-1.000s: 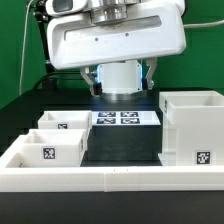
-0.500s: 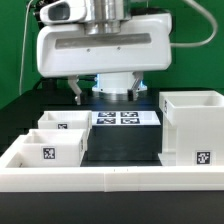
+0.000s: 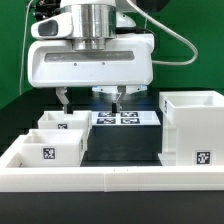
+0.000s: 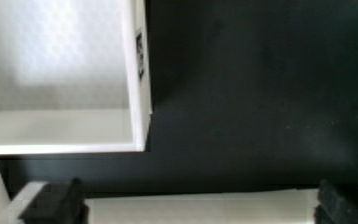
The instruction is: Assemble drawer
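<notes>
Drawer housing (image 3: 190, 125) stands on the worktop (image 3: 120, 150) at ext. view's right; rear small box (image 3: 62, 121) & front small box (image 3: 52, 150) sit at left. We see the claw (image 3: 90, 98) spread wide, empty (hovering near the front one).

Boxes (image 3: 52, 150) exterior view's left, housing (image 3: 195, 132) exterior view's right, marker board (image 3: 125, 118) between.

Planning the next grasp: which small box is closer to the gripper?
The front small box, beside the white frame; the rear small box lies farther from the gripper.
</notes>
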Tool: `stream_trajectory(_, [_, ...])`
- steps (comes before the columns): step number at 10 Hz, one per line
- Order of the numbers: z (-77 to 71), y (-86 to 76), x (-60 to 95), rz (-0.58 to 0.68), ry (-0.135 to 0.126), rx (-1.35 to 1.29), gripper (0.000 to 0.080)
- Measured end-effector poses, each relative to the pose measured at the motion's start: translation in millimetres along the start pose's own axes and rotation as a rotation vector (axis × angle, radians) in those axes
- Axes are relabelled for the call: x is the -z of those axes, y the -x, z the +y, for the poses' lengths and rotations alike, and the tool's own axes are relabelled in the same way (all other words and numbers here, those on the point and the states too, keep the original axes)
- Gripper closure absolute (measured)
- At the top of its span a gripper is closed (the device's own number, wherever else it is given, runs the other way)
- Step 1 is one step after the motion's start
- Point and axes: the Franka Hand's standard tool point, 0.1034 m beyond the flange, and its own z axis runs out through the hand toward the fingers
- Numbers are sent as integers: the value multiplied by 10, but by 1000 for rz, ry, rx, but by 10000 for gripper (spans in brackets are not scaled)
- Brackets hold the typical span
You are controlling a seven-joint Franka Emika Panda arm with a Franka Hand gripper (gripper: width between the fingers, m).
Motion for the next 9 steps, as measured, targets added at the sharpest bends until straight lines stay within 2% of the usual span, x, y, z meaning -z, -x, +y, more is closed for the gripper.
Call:
stream_trajectory(3, [45,28,-11,-13,1,-10,151])
stream_trajectory(5, [278,174,-155,-29,23,-8,151])
stream_trajectory(7, [264,274,-263,-44,25,2,151])
stream_trajectory(9, [229,311,-270,-100,8,2,151])
